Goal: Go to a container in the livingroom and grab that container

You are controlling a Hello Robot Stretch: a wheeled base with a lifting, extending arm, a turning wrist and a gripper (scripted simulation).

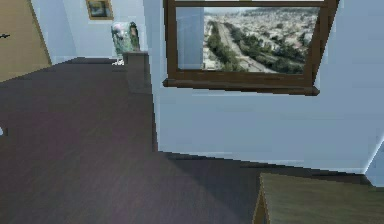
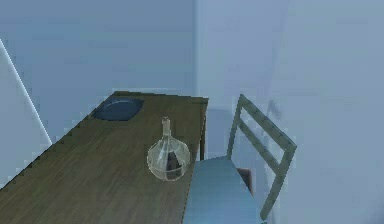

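A clear glass flask-shaped vessel [image 2: 168, 155] with a narrow neck and a dark inside stands upright on a wooden table [image 2: 90, 170] in the arm side view, near the table's right edge. A dark round dish [image 2: 118, 107] lies at the table's far end. A corner of a wooden tabletop [image 1: 320, 200] shows at the forward view's bottom right.
A grey-green chair [image 2: 240, 165] with a slatted back stands against the table's right side. Pale blue walls close in behind. In the forward view a brown-framed window over a city is set in a wall, dark floor [image 1: 70, 140] stretches left, and a small cabinet [image 1: 137, 70] stands farther off.
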